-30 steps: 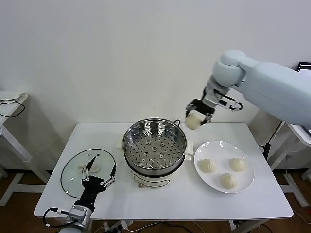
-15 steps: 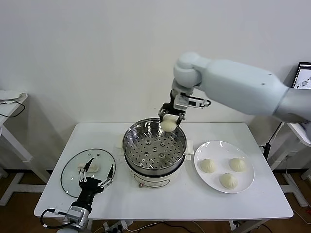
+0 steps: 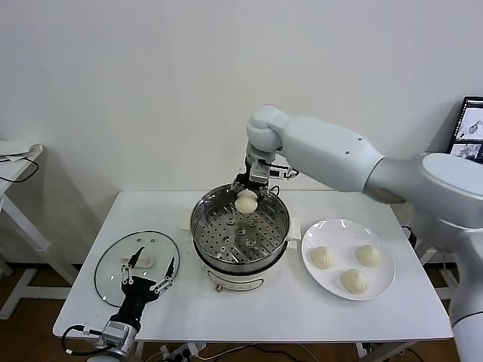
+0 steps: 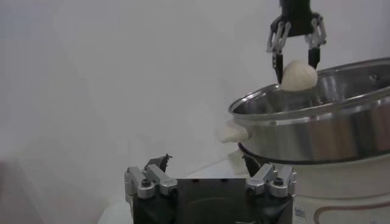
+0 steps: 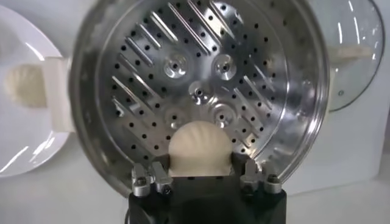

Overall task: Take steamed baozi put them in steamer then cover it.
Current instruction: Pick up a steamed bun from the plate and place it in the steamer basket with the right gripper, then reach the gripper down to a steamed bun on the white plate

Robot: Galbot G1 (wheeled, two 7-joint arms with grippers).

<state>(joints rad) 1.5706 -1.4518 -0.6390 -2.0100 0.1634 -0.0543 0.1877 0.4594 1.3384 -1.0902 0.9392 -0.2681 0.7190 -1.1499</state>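
Right arm reaches in from the right, forearm angled down, right claw (image 3: 247,197) pointing straight down over the steamer (image 3: 240,235) and clamped on one baozi (image 3: 246,201) above the perforated tray's rear. Three baozi (image 3: 323,257) lie on the white plate (image 3: 383,288). Left claw (image 3: 148,271) hovers well above the glass lid (image 3: 108,270) on the worktop (image 3: 302,311), fingers apart.

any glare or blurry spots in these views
Head view: even light, soft sheen on the steamer rim. Right wrist view: bright streaks on the perforated tray, right claw and its baozi soft. Left wrist view: left claw dark and blurred against a washed-out wall.
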